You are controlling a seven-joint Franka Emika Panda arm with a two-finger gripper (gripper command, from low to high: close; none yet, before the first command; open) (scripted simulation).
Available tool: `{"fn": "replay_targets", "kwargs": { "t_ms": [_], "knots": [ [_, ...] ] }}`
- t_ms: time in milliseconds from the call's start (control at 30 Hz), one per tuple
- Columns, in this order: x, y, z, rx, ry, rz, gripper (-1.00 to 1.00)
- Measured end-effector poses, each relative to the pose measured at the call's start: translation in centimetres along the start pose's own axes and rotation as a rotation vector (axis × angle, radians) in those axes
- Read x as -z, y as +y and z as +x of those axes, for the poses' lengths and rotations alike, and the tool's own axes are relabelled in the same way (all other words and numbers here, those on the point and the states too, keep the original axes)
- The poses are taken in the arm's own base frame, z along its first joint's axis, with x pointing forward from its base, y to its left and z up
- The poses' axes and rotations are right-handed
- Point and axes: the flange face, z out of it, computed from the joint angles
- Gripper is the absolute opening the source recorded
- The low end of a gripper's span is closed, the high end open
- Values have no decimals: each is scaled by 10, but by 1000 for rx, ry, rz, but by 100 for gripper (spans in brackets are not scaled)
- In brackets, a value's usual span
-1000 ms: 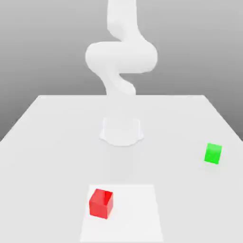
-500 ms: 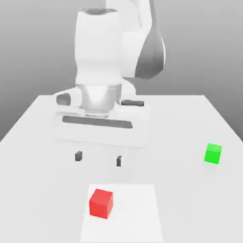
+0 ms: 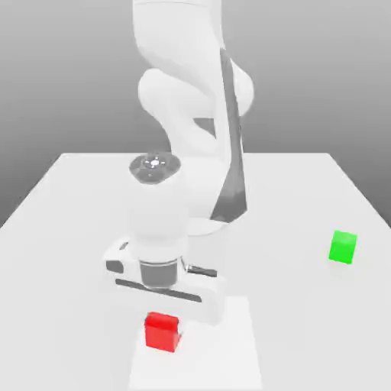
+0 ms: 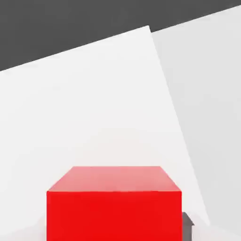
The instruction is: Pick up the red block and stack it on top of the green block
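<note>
Two small cubes stand on one white table [image 3: 69,229]: one red block [image 3: 162,331] and one green block [image 3: 343,247] (each a plain, smooth-faced cube, the pair much alike in size). One lighter square patch [image 3: 237,351] is marked on the tabletop. One white robot arm [image 3: 191,107] rises from a single round base, and it carries one gripper [image 3: 163,315] with two fingers, one finger [image 4: 188,225] showing as a dark grey corner in the hand view.

Simulated workspace: plain white table [image 3: 69,229], featureless grey backdrop.
</note>
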Motion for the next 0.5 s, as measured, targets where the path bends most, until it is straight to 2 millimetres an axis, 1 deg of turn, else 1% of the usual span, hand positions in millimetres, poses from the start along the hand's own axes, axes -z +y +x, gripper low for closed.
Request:
{"fn": "replay_targets", "kwargs": {
  "t_ms": [67,200,233,300,367,433,500],
  "knots": [
    [10,-1,0,0,-1,0,-100],
    [49,-1,0,0,-1,0,-100],
    [58,-3,-4,17,-1,1,-100],
    [68,-24,-43,176,-6,6,-100],
    [74,-41,-87,358,-11,11,-100],
    [78,-52,-131,541,-15,15,-100],
    [83,-58,-177,726,-18,19,-100]
  ]
}}
